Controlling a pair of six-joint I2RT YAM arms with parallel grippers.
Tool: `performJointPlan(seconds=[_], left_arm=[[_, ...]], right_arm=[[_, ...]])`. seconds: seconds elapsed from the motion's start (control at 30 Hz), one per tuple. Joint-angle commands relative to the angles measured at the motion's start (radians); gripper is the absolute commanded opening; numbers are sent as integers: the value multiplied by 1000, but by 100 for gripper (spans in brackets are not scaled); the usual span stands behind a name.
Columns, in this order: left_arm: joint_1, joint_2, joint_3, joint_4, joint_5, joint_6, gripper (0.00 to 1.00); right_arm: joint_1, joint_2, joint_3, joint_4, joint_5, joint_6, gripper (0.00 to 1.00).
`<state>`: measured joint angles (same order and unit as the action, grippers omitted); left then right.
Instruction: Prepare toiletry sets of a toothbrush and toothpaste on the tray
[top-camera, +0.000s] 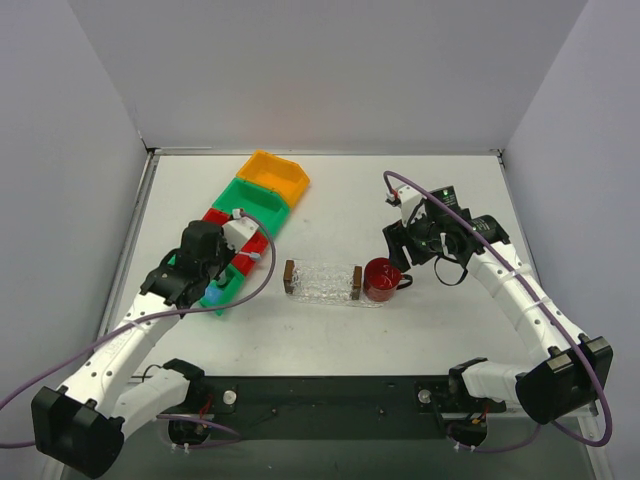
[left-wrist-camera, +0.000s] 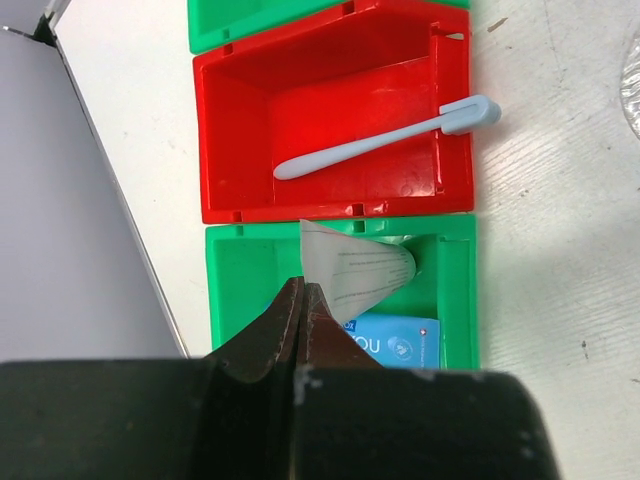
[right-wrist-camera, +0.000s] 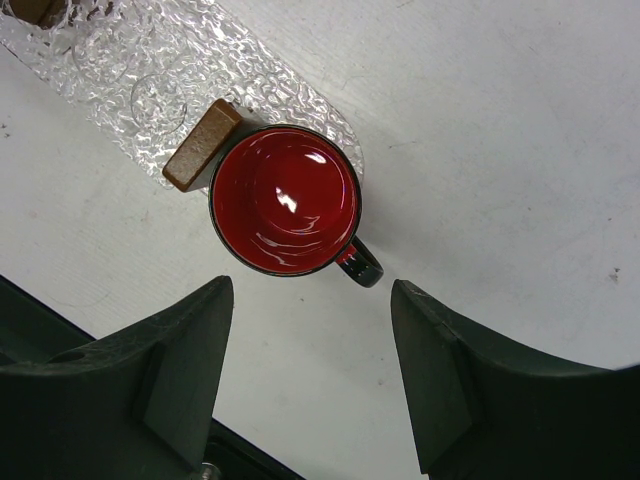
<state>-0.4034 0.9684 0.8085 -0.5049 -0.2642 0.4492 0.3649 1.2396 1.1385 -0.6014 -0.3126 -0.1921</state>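
Left wrist view: the left gripper (left-wrist-camera: 303, 300) is pinching the silver tube (left-wrist-camera: 362, 265) in the green bin (left-wrist-camera: 455, 290). The blue box (left-wrist-camera: 395, 345) is lying beside it, and the toothbrush (left-wrist-camera: 380, 140) is lying across the red bin (left-wrist-camera: 230, 130) at 12 o'clock. The right gripper (right-wrist-camera: 310, 370) is hovering wide over the mug (right-wrist-camera: 285, 200). The tray (top-camera: 322, 280) is seemingly carrying nothing, so no set is done.

Toothbrush (left-wrist-camera: 380, 143) spans red bin (left-wrist-camera: 228, 130); toothpaste (left-wrist-camera: 395, 345) occupies green bin (left-wrist-camera: 457, 300).
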Motion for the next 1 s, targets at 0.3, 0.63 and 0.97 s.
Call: performJointPlan(seconds=[0.3,0.63,0.97], left_arm=[[67,44,8,-27,57,-47,26],[118,73,11,-46,123,-61,32],[182,113,9,-37,189,-63,30]], right_arm=[[-12,-2,-6,2,-14,-6,59],[-12,3,-8,3,-14,-6,59],[-15,0,-8,3,-14,-6,59]])
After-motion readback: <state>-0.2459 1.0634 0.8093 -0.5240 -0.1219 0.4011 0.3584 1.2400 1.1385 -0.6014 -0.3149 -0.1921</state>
